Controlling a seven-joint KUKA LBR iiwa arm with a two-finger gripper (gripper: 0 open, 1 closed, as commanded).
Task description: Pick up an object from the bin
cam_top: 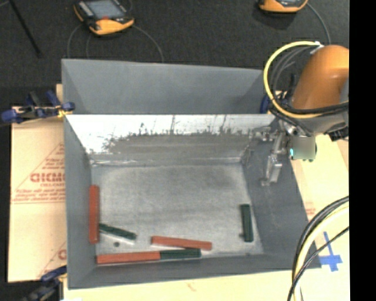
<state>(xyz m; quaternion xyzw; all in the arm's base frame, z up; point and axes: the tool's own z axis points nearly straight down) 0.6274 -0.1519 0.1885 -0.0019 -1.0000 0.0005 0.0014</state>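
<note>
On the dark floor [194,29], an orange-and-black handheld device [103,16] with thin cable, a second orange device [282,4] well apart

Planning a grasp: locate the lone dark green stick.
Camera view: the lone dark green stick lies by the bin's right wall, below the pincer, apart from other sticks.

Gripper [271,171] seemingly above bin [176,188] corner

Grey bin [176,188], six sticks counted. Three red: left-wall red stick [94,214], front-edge red stick [128,257], front-middle red stick [181,242]. Three dark green: right-side green stick [246,222], front-left-corner green stick [117,233], front-edge green stick [179,254].
</note>
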